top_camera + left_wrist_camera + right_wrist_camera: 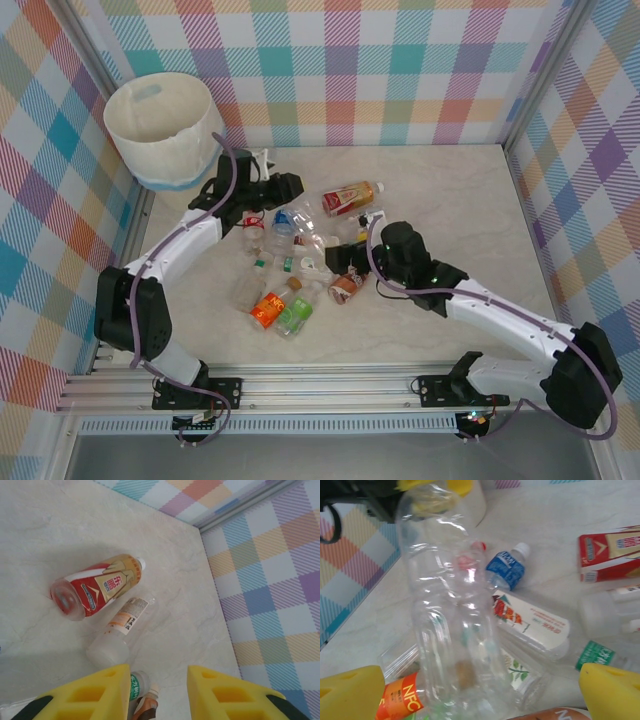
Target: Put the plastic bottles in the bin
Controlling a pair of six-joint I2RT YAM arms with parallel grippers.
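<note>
Top view first: the bin (165, 150) sits in the far left corner. The plastic bottles (300, 250) lie in a loose heap mid-table (470, 220), well apart from the bin. A red-labelled bottle (350, 197) lies on the far side of the heap. At the near edge, an orange-labelled bottle (270, 305) and a green-labelled bottle (296, 315) lie side by side. The left gripper (288, 186) hangs over the heap's far left side, between the bin and the red-labelled bottle. The right gripper (338, 256) hangs over the heap's right side.

Over to the left wrist: its yellow pads (100, 692) stand a modest gap apart, so that pincer is partly open. A small green-banded bottle (134, 685) shows in the gap. Beyond lies the red-labelled bottle on its side, with a frosted bottle (122, 627) just beside it.

Right wrist now: the pads (350, 695) are spread wide, jaws fully open. A big clear bottle (445, 605) runs between them, touching neither. Behind it lie a blue-labelled bottle (506, 569) and a white-labelled bottle (532, 622).
</note>
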